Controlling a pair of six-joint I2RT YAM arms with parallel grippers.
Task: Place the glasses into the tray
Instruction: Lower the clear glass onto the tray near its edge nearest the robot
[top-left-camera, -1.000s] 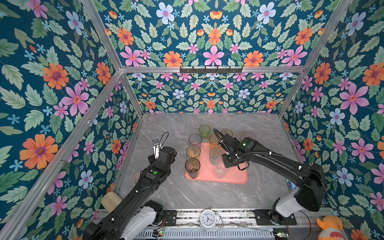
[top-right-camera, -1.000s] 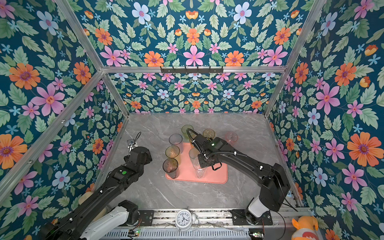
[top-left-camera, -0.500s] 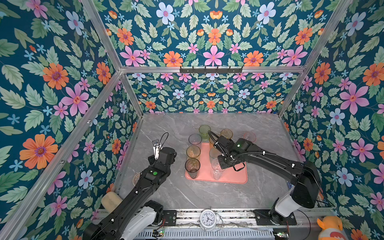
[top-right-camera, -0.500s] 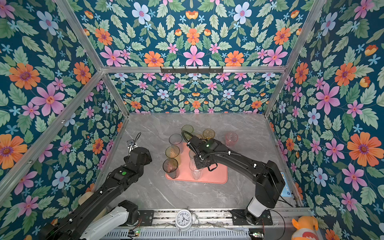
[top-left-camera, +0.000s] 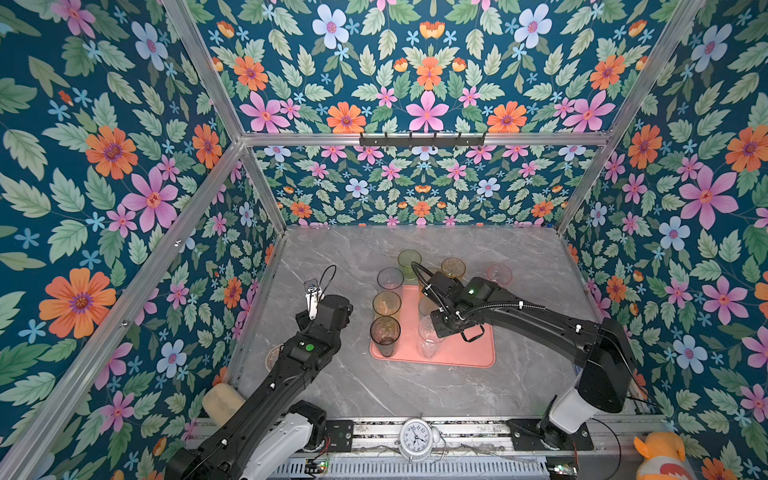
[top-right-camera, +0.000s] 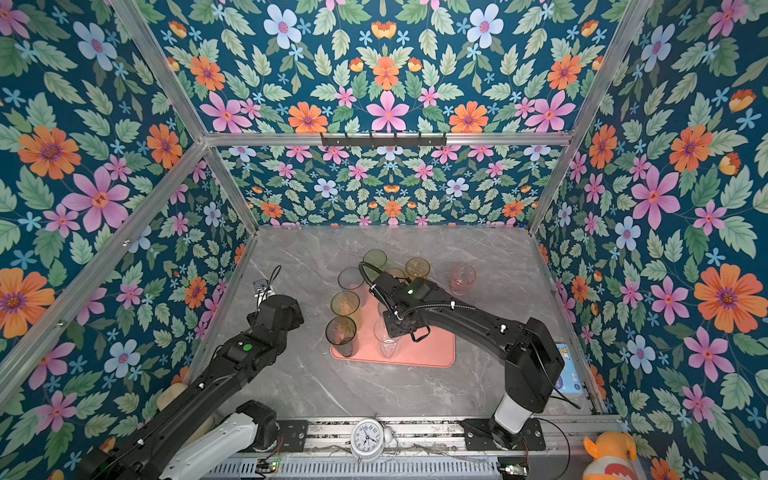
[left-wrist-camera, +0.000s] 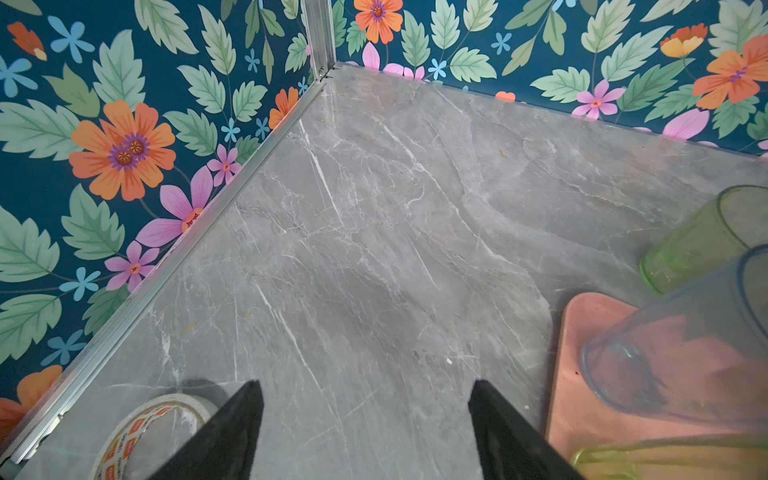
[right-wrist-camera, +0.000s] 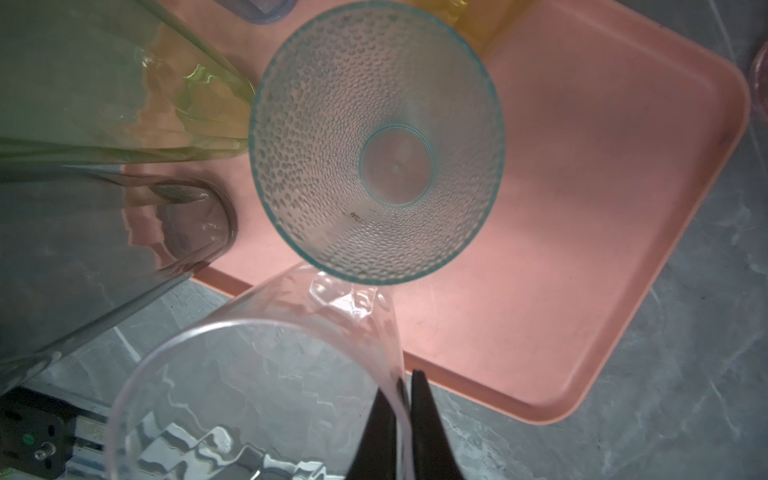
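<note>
Your left arm (top-left-camera: 291, 374) stretches from its base at 7 o'clock up toward 1 o'clock. Your left gripper (left-wrist-camera: 365, 386) hangs with its jaws spread wide and nothing between them. Your right arm (top-left-camera: 540, 320) rises from 5 o'clock, folds at the elbow and runs toward 9 o'clock. Your right gripper (right-wrist-camera: 401, 386) is pinched tight on the wall of the clear glass (right-wrist-camera: 349, 303).

Alarm clock (top-left-camera: 417, 439), tape roll (left-wrist-camera: 124, 434), orange plush (top-left-camera: 660, 456), marble tabletop (top-left-camera: 353, 257)

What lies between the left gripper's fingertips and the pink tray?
Only bare marble tabletop, as the left wrist view shows, from the open left gripper to the tray.
</note>
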